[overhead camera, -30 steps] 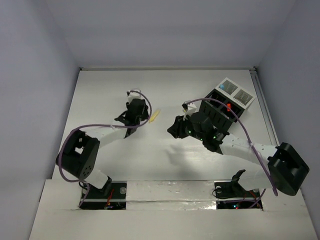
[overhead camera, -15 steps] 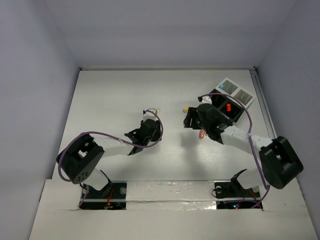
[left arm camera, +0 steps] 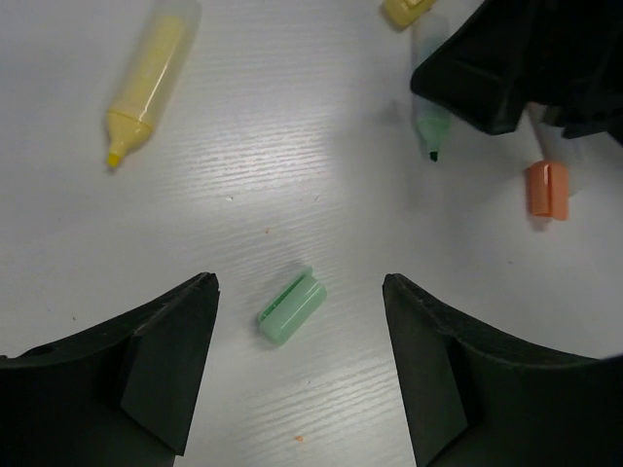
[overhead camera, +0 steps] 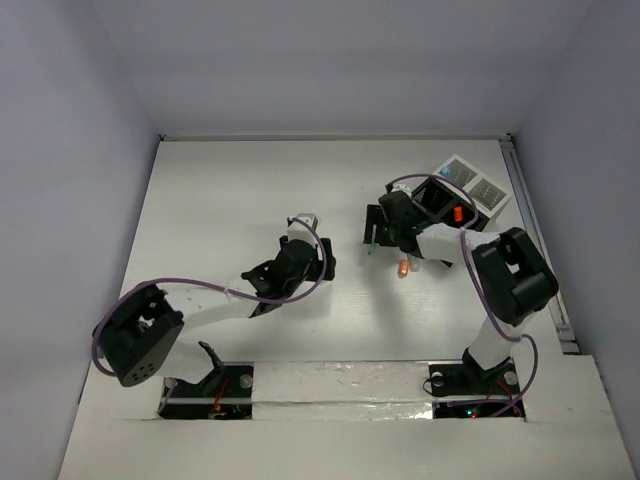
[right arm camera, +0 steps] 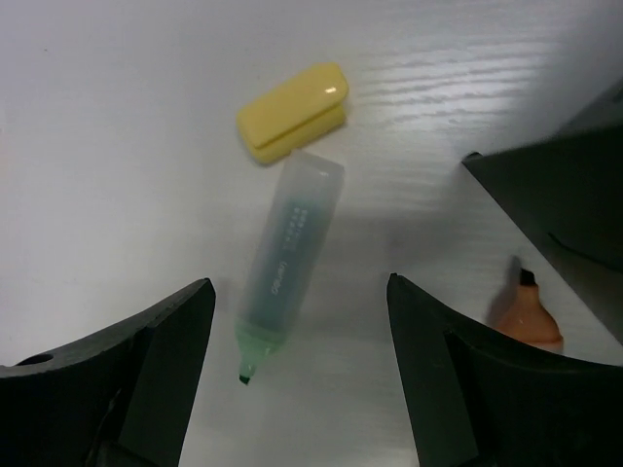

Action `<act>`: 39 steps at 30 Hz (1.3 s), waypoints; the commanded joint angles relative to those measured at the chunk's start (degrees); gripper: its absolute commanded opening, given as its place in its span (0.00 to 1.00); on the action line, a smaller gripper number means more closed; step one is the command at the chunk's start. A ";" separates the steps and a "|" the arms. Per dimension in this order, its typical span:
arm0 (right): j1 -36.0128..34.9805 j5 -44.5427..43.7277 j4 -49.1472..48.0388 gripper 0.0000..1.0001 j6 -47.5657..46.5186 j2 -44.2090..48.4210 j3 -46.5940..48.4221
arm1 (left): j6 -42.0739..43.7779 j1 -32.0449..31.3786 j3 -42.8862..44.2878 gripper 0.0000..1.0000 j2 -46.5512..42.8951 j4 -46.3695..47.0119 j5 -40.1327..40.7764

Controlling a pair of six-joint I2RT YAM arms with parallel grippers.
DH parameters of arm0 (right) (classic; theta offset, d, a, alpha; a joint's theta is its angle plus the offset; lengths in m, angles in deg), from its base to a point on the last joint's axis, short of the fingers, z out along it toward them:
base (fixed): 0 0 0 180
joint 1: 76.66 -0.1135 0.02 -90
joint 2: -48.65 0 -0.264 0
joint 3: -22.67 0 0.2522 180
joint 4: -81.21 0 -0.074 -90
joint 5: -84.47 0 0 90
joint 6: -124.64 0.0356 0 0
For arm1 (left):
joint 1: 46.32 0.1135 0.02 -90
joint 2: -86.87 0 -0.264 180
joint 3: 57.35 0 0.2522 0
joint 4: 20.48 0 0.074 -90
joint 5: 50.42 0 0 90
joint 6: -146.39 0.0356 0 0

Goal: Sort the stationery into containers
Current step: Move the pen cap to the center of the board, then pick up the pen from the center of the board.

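My left gripper is open, hovering over a mint green cap-like block that lies on the table between its fingers, apart from both. A yellow highlighter lies to its far left. My right gripper is open above an uncapped green highlighter, whose tip lies nearer the left finger. A yellow block lies just beyond it. An orange marker lies to the right, also in the top view. The black box and white tray stand far right.
The two grippers hang close together mid-table. An orange piece lies in the black box. An orange cap lies near the right gripper's body. A dark part fills the right wrist view's right edge.
My left gripper has come a little toward the middle and now hovers over the green block. My right gripper has pulled back toward the box, its arm folding in.
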 commanded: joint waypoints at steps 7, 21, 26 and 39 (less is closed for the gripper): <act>0.23 4.32 2.54 0.63 -2.14 -4.99 5.73 | 0.95 -0.12 -1.15 0.65 -9.69 -0.75 3.35; -5.21 12.65 1.14 0.15 -11.98 5.26 2.39 | -1.94 6.55 -0.27 0.62 -10.39 1.09 -5.87; -7.14 33.45 -6.06 0.13 -15.41 13.54 -2.09 | -7.12 14.89 -4.30 0.63 -14.17 6.35 -20.61; -14.53 45.10 -6.25 0.13 -22.00 16.54 -0.78 | -16.71 21.50 -9.85 0.58 -19.01 14.54 -41.73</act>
